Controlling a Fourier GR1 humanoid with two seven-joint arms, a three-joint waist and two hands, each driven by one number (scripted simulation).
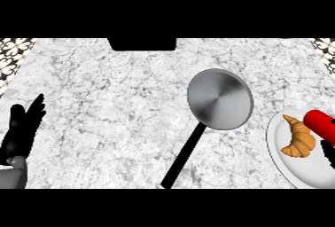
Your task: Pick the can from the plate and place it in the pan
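A red can is held in my right hand just above the white plate at the right edge, partly cut off by the view's border. A grey round pan with a long black handle sits left of the plate, its inside bare. My left hand rests open at the far left, fingers pointing up. Of my right hand only a dark sliver shows at the right edge, just below the can and over the plate.
A golden croissant lies on the plate left of the can. The counter is pale marble. A black block sits at the counter's far edge, and patterned tiles show at both far corners.
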